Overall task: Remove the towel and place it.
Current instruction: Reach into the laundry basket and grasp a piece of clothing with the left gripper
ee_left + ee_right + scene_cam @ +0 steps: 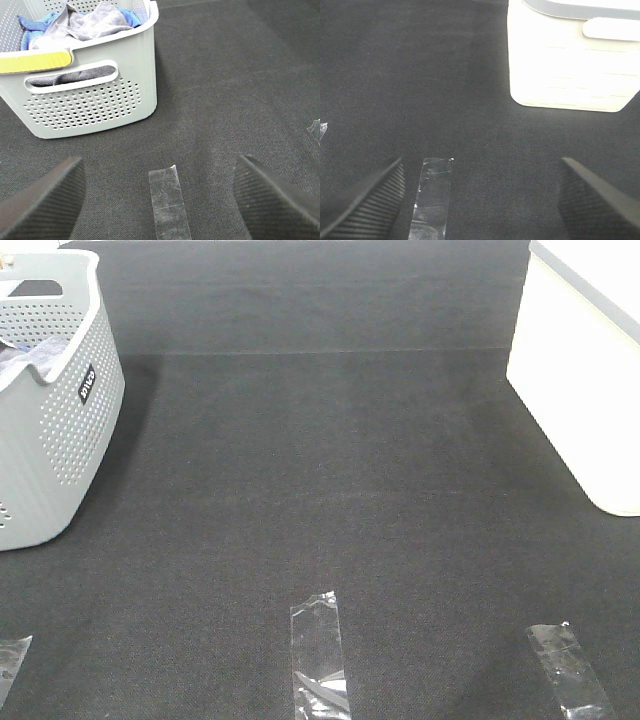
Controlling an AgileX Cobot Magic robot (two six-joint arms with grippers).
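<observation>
With both jaws spread wide and empty, send left jaws into basket [100, 95], pinch towel [92, 22] high, avoid blue cloth [34, 27], lift clear of rim.

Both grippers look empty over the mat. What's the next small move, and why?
Probably advance the left gripper toward the basket and over its near rim. Its jaws stand open and empty, short of the basket, while the greyish towel lies bunched inside with a blue cloth. The right gripper faces the white bin instead.
</observation>
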